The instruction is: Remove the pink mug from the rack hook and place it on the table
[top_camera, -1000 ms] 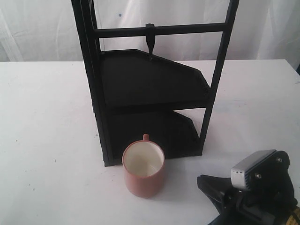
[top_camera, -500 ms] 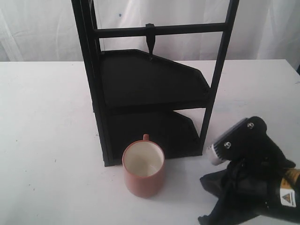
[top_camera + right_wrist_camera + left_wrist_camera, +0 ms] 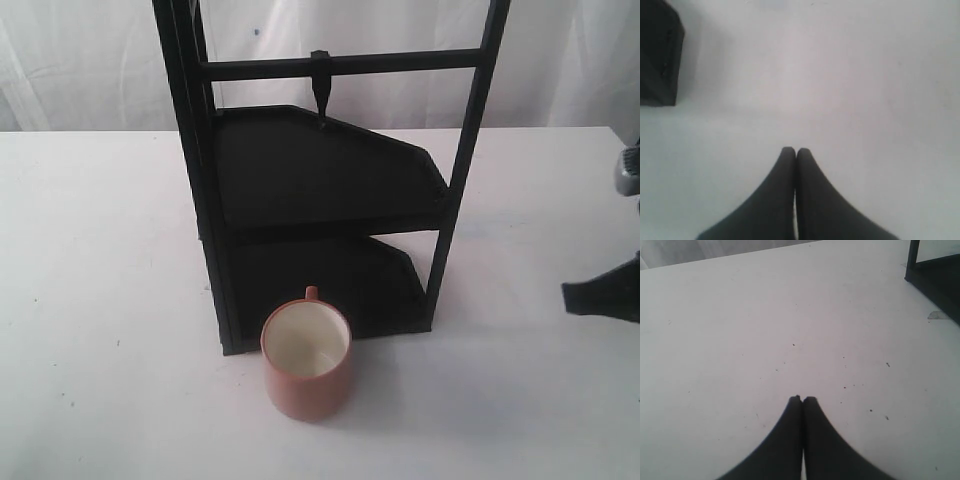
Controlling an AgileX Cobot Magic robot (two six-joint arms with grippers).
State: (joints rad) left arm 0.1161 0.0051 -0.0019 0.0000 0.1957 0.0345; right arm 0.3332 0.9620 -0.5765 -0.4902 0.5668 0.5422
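The pink mug (image 3: pixel 307 362) stands upright on the white table (image 3: pixel 100 300), just in front of the black rack (image 3: pixel 320 200), its handle toward the rack. The rack's hook (image 3: pixel 320 85) hangs bare from the crossbar. My right gripper (image 3: pixel 600 298) shows only as a dark tip at the right edge of the exterior view, far from the mug. In the right wrist view that gripper (image 3: pixel 795 150) is shut, empty, over bare table (image 3: pixel 865 75). My left gripper (image 3: pixel 803 399) is shut, empty, over table (image 3: pixel 765 315); it is outside the exterior view.
A corner of the rack's base (image 3: pixel 935 280) shows in the left wrist view, and a dark block of the rack (image 3: pixel 657 55) in the right wrist view. Faint specks dot the table. A white curtain (image 3: pixel 80 60) hangs behind.
My right arm has pulled away from the front right of the table toward the right edge and mostly left the exterior view. The mug has stayed in place.
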